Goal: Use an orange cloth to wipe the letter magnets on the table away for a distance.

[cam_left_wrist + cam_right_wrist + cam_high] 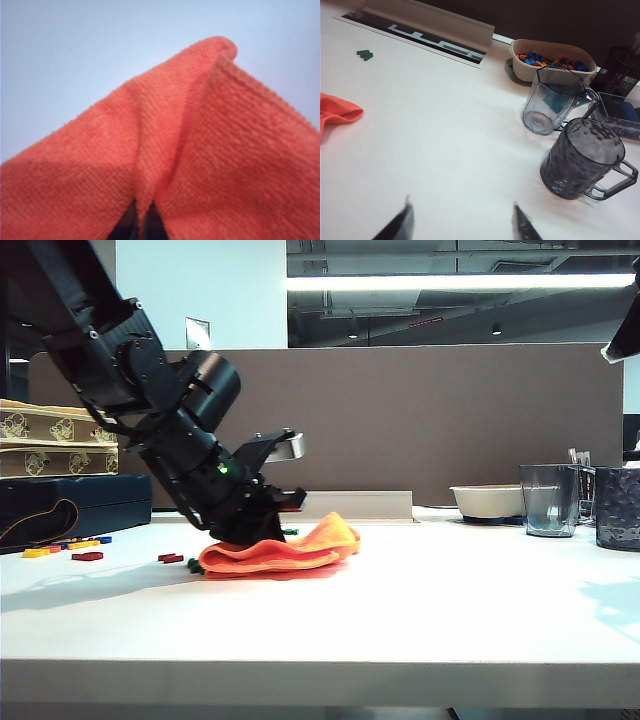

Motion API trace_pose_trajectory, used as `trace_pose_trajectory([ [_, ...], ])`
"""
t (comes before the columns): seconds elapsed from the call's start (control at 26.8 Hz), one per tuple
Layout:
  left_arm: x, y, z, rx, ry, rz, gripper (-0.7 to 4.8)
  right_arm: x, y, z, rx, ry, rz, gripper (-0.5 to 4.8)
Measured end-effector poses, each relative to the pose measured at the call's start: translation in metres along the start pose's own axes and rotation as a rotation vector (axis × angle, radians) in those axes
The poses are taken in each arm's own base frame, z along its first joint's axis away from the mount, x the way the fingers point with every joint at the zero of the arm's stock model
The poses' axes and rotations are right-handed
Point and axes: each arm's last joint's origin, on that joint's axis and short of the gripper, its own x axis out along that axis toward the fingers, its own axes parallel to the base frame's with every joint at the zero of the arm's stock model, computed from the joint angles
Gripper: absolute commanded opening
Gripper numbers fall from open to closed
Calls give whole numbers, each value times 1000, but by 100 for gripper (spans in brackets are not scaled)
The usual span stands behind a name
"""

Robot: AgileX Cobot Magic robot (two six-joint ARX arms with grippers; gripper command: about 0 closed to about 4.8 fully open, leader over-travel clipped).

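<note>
Left wrist view: fuzzy orange cloth (200,165) pinched in left end effector (141,220); right end effector (462,222) wide above table (445,150)

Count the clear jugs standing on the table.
2: a smooth clear jug beside the bowl of coloured pieces, and a dimpled grey jug next to it. None appears hidden.

From my exterior camera, the cloth (285,550) lies on the counter (420,610) left of centre, with my left gripper (240,530) pressed down on its left end. Letter magnets (85,548) lie scattered further left. My right gripper (462,222) hangs above bare counter, with two jugs (555,102) and a bowl (552,60) far right near the partition (450,420).
</note>
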Motion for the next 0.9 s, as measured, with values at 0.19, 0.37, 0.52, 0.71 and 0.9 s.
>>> trace_pose_trajectory([
  [0.19,-8,17,-7,-21,6,33,-6,0,0,0,0,0,0,243],
  [0.37,-16,43,-13,-43,10,76,-6,0,0,0,0,0,0,243],
  [0.52,-22,64,-18,-68,11,116,-6,0,0,0,0,0,0,243],
  [0.71,-37,103,-30,-122,12,196,-6,0,0,0,0,2,0,243],
  [0.9,-48,126,-40,-141,15,242,-6,0,0,0,0,2,0,243],
])
